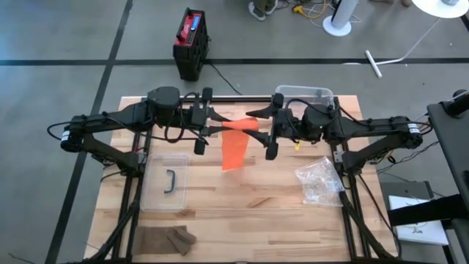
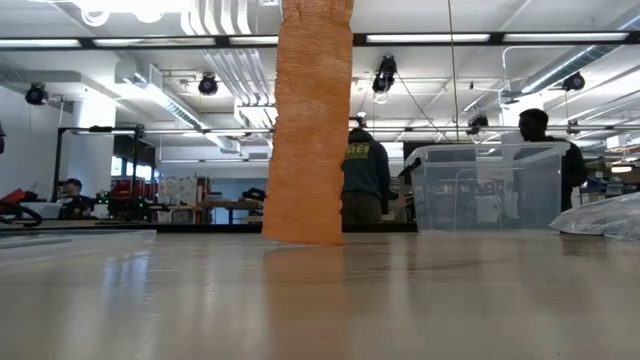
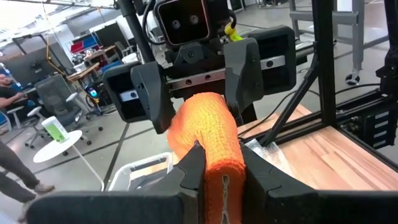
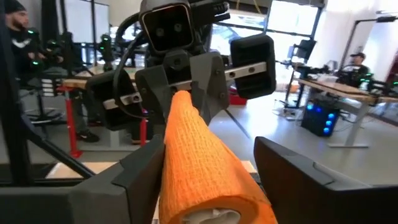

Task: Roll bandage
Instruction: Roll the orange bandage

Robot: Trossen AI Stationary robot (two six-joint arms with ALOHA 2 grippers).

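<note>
Orange bandage (image 1: 236, 139) hangs between the two robot arms, up in the air over the back half of the wooden table (image 1: 242, 213). Its top part is rolled into a fat tube that runs from one claw to the other. A flat strip hangs down from the roll, and in the low view its bottom edge reaches the table top.

The left claw (image 1: 217, 129) is pressed tight on one end of the bandage. In the left wrist view its two dark fingers (image 3: 194, 167) pinch the orange cloth between them.

The right claw (image 1: 258, 130) faces it from the other side. In the right wrist view its fingers (image 4: 144, 168) are spread wide, one on each side of the roll. One finger is right beside the roll and the other stands apart from it.

A clear box (image 1: 308, 94) sits at the back edge of the table, behind the right arm. A clear lid with a dark handle (image 1: 165, 180) lies flat on the left side. A crinkly clear bag (image 1: 319, 180) lies on the right side. A brown cloth (image 1: 165, 239) lies at the front left corner.

In the room behind the table, two people (image 2: 366, 180) stand with their backs to us.
</note>
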